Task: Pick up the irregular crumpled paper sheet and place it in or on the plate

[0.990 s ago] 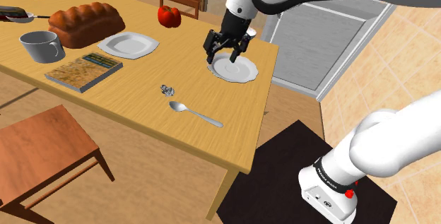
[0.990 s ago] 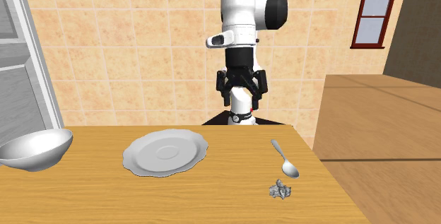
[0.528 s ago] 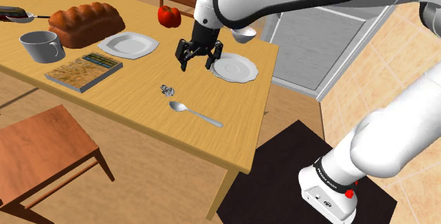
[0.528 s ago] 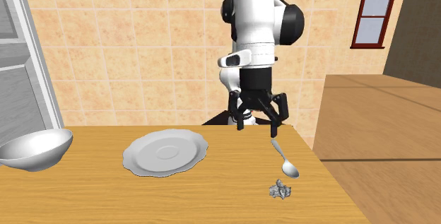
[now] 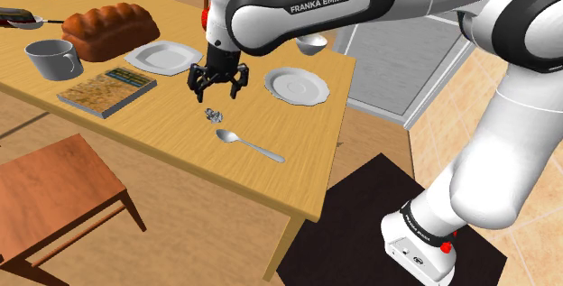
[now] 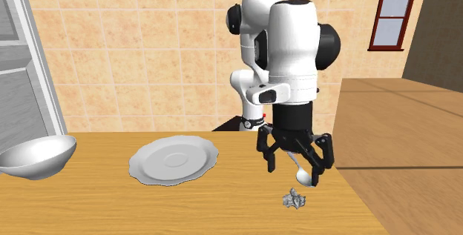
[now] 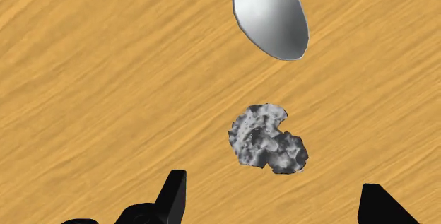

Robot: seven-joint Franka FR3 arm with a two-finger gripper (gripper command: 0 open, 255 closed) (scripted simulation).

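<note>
A white robot arm rises from its stand [image 5: 417, 239] at the shoulder view's lower right and arches high over a wooden table [image 5: 153, 144]. Its forearm runs nearly level toward that view's left, and the wrist bends so the hand points straight down. The black gripper [image 5: 216, 90] hangs in the air just above the crumpled paper [image 5: 214, 114], not touching it. Its two fingers are spread wide apart and hold nothing. In the second exterior view the gripper [image 6: 295, 170] points down at the table, with the paper [image 6: 294, 199] lying a little below it on the wood. In the wrist view the small grey crumpled paper [image 7: 267, 138] lies on the table ahead of the gripper [image 7: 272, 185], roughly centred between the two black fingertips. A metal spoon [image 7: 272, 14] lies just beyond the paper, apart from it. The plate [image 5: 298, 86], round, white and wavy-rimmed, sits on the table toward the shoulder view's right of the gripper, well apart from the paper. A white bowl [image 6: 33, 156] stands beside the plate [image 6: 173, 161].
</note>
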